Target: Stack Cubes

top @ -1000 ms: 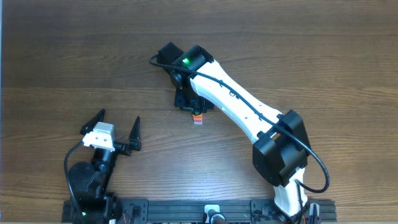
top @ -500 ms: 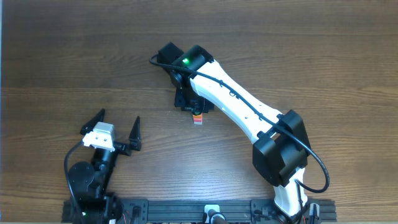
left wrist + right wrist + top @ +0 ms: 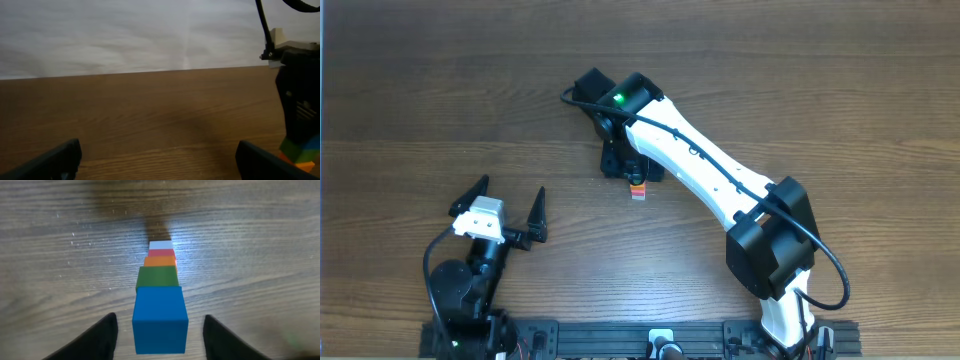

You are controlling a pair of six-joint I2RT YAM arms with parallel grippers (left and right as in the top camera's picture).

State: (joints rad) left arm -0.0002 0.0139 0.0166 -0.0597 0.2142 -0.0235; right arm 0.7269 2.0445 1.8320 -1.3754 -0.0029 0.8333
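Observation:
A stack of cubes (image 3: 159, 280) stands on the wooden table, with blue (image 3: 160, 319) on top, then green (image 3: 157, 276), orange, red and a pale one at the bottom. My right gripper (image 3: 159, 318) hangs open over it, one finger on each side of the blue cube with a gap at both. From above, the stack (image 3: 637, 189) peeks out just below the right gripper (image 3: 631, 166). My left gripper (image 3: 510, 205) stands open and empty near the left arm's base. From the left wrist, the stack (image 3: 298, 151) appears under the dark right gripper (image 3: 300, 100).
The brown wooden table (image 3: 440, 90) lies bare all around the stack. The right arm (image 3: 710, 180) runs diagonally from its base at the bottom right to the middle. A pale wall (image 3: 125, 35) lies beyond the table's far edge.
The right gripper's fingers seem to have spread slightly around the stack's top. The left arm has not moved.

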